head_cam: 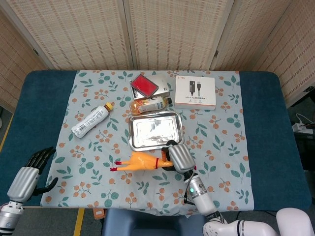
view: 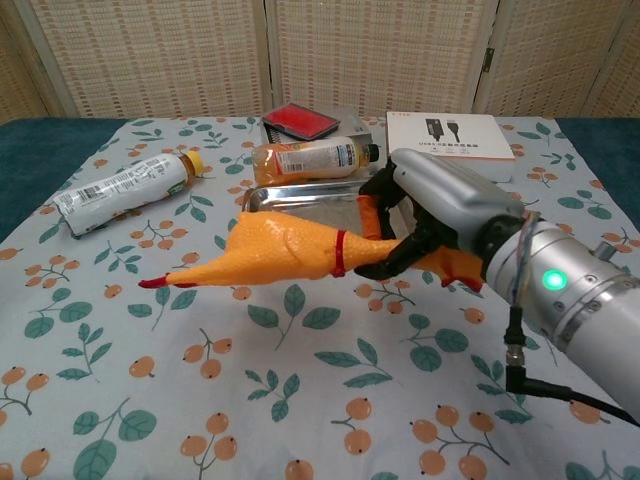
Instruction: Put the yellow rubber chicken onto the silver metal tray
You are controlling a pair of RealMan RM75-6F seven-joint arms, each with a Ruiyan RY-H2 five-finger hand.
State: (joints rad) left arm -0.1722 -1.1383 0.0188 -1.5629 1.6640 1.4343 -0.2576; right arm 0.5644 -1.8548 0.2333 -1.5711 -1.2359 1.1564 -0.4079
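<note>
My right hand [view: 435, 215] [head_cam: 178, 156] grips the yellow rubber chicken [view: 275, 250] [head_cam: 140, 161] by its neck and holds it in the air. The chicken's body and red feet stretch to the left, hanging in front of the silver metal tray [view: 300, 200] [head_cam: 155, 129]. The tray lies flat in the middle of the flowered cloth, partly hidden by the chicken in the chest view. My left hand [head_cam: 33, 172] hovers over the table's near left edge with its fingers spread and nothing in it.
An orange drink bottle [view: 305, 158] lies just behind the tray. Behind that sit a red-topped box [view: 300, 120] and a white cable box [view: 448, 145]. A white bottle [view: 120, 190] lies on its side at the left.
</note>
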